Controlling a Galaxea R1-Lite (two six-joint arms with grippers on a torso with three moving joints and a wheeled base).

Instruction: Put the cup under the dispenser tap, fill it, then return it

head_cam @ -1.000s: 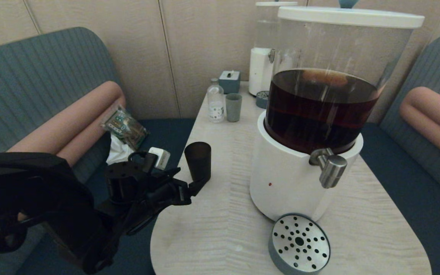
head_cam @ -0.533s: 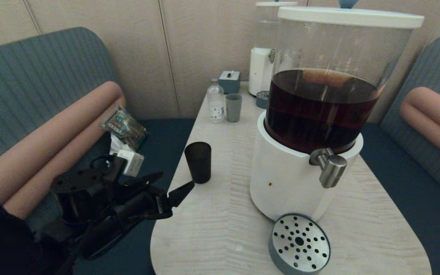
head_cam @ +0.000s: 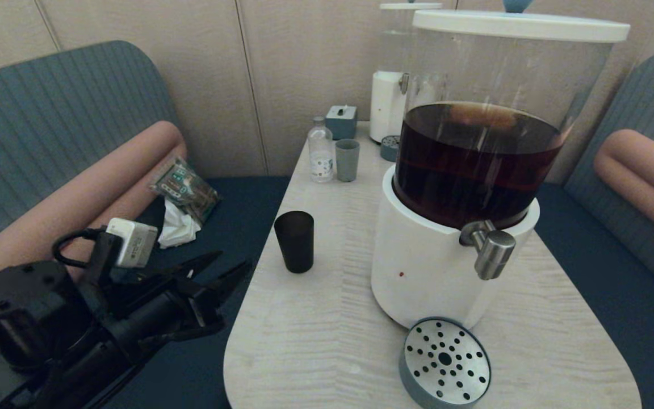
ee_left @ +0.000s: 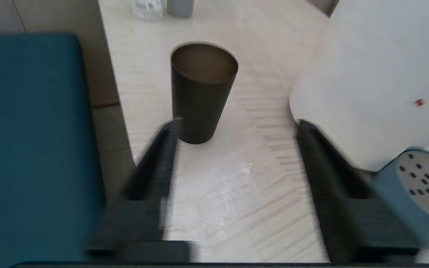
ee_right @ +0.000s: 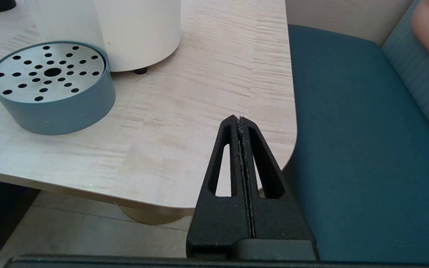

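Observation:
The matte black cup (head_cam: 294, 241) (ee_left: 201, 91) stands upright near the table's left edge, apart from everything. My left gripper (head_cam: 229, 267) (ee_left: 237, 124) is open with nothing in it, off the table's left side and short of the cup. The steel dispenser tap (head_cam: 490, 246) juts from the white base of the big dispenser (head_cam: 423, 267) holding dark brown liquid. Below the tap sits a round perforated drip tray (head_cam: 445, 361) (ee_right: 48, 85). My right gripper (ee_right: 239, 121) is parked shut over the table's near right corner.
At the back of the table (head_cam: 327, 329) stand a small clear bottle (head_cam: 321, 150), a grey-green cup (head_cam: 347, 159), a small blue box (head_cam: 341, 121) and a smaller white dispenser (head_cam: 390, 105). Blue seats flank the table; a packet and cloth (head_cam: 182, 196) lie on the left one.
My left gripper has let go of the cup and pulled back left and toward me, off the table edge. The cup stays standing where it was.

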